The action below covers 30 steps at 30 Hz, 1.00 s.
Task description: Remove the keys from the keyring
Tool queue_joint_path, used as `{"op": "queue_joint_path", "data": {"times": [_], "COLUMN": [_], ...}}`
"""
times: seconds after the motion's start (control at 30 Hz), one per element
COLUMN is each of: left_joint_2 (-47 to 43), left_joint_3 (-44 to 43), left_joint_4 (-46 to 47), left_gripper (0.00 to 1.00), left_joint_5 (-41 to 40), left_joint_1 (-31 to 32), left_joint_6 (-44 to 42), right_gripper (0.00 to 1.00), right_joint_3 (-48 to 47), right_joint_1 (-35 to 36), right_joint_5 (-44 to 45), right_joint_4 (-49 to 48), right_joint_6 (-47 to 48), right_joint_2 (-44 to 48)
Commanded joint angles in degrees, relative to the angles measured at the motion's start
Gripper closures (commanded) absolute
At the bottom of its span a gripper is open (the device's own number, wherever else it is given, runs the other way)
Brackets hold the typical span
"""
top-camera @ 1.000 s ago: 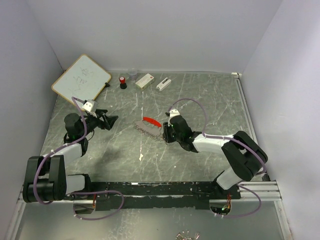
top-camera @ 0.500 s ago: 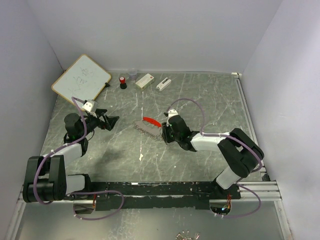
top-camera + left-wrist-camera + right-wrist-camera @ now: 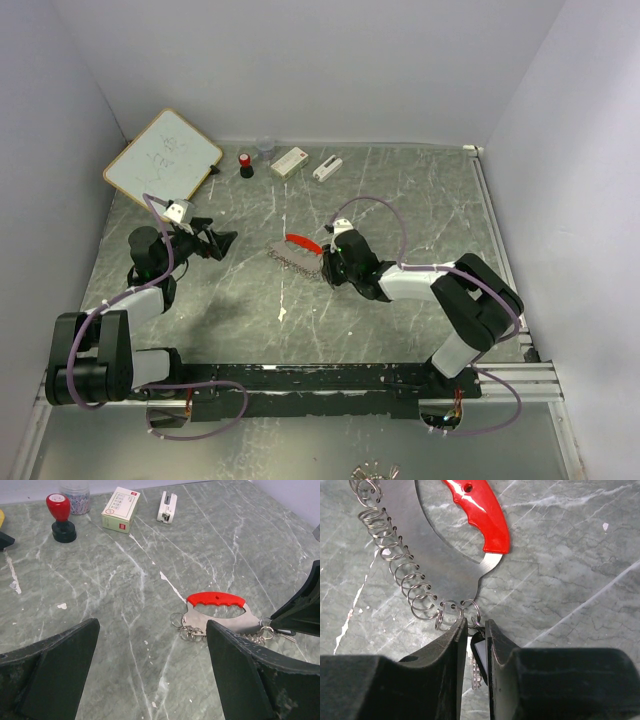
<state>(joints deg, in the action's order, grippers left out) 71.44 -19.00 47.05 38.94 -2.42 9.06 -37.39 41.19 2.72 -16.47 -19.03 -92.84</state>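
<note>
The keyring (image 3: 296, 251) is a flat silvery crescent plate with a red grip (image 3: 216, 599) and a row of wire rings along its edge (image 3: 415, 597). It lies flat mid-table. My right gripper (image 3: 475, 626) is at its right-hand end, jaws nearly together around a black-headed key (image 3: 479, 652) that hangs from the last ring. In the top view the right gripper (image 3: 328, 262) touches the plate's right end. My left gripper (image 3: 222, 243) hovers to the left of the keyring, open wide, with nothing between its fingers (image 3: 60, 670).
Along the back edge are a whiteboard (image 3: 163, 155), a red-capped black stamp (image 3: 245, 163), a clear jar (image 3: 265, 148), a small white box (image 3: 289, 161) and a white stapler (image 3: 327, 167). The side walls stand close on both sides.
My right gripper has crept left toward the keyring's end and its jaws have narrowed on the key. The left gripper's jaws have spread wider, staying in place.
</note>
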Motion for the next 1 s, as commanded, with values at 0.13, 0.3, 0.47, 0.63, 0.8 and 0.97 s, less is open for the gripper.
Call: {"op": "queue_joint_path", "data": {"times": [0.13, 0.3, 0.47, 0.63, 0.8, 0.97], "left_joint_2": [-1.13, -0.87, -0.41, 0.72, 0.94, -1.13], "left_joint_3": [0.21, 0.15, 0.19, -0.22, -1.22, -5.87], "left_joint_4": [0.96, 0.7, 1.01, 2.73, 4.93, -5.65], "left_gripper": [0.01, 0.0, 0.0, 0.1, 0.11, 0.14], "left_joint_5": [-1.18, -1.59, -1.63, 1.44, 6.29, 4.96], "left_joint_1": [0.31, 0.31, 0.33, 0.31, 1.77, 4.9], "left_joint_6": [-0.05, -0.24, 0.01, 0.67, 2.5, -0.63], "right_gripper": [0.82, 0.86, 1.0, 1.0, 1.0, 1.0], "right_joint_3": [0.87, -0.04, -0.75, -4.75, -10.45, -13.79], "right_joint_1": [0.49, 0.6, 0.68, 1.21, 2.95, 3.3], "right_joint_5": [0.01, -1.65, -2.03, -0.35, 1.5, 1.45], "right_joint_4": [-0.76, -0.47, 0.09, 7.3, 15.81, 20.23], "right_joint_6": [0.31, 0.4, 0.71, 2.38, 5.95, 6.72], "right_joint_2": [0.98, -0.01, 0.47, 4.17, 12.42, 18.97]}}
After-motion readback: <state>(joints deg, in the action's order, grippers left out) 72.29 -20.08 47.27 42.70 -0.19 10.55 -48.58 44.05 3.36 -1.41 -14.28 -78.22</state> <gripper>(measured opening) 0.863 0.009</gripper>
